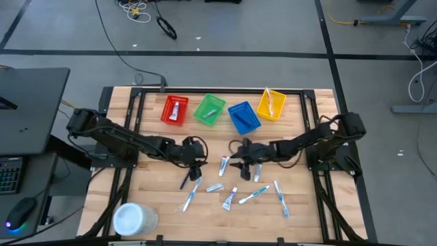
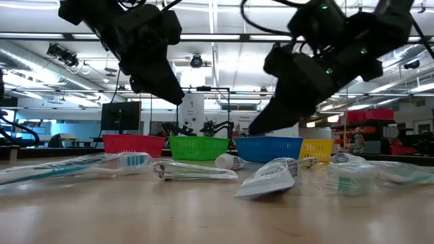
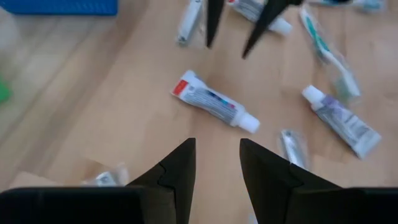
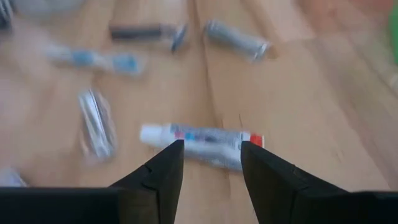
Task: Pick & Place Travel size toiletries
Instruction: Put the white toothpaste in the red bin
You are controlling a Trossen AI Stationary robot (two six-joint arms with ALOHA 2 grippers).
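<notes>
Several small toiletries lie flat on the wooden table: a white tube with a red end (image 1: 224,165) (image 3: 214,102) (image 4: 199,138), more tubes (image 1: 229,199), wrapped toothbrushes (image 1: 254,196) and a dark razor (image 4: 149,31). My right gripper (image 4: 211,163) (image 1: 239,158) hovers open beside the red-ended tube, both fingers to the right of it, clear of the table in the low view (image 2: 264,125). My left gripper (image 3: 217,167) (image 1: 196,162) is open too, just left of that tube and pointing at it. The red basket (image 1: 175,109) and the yellow basket (image 1: 270,104) each hold an item.
Four baskets stand in a row along the far side: red, green (image 1: 209,109), blue (image 1: 244,117) and yellow. A big white round tub (image 1: 133,219) sits at the near left corner. The two grippers face each other closely over the table's middle.
</notes>
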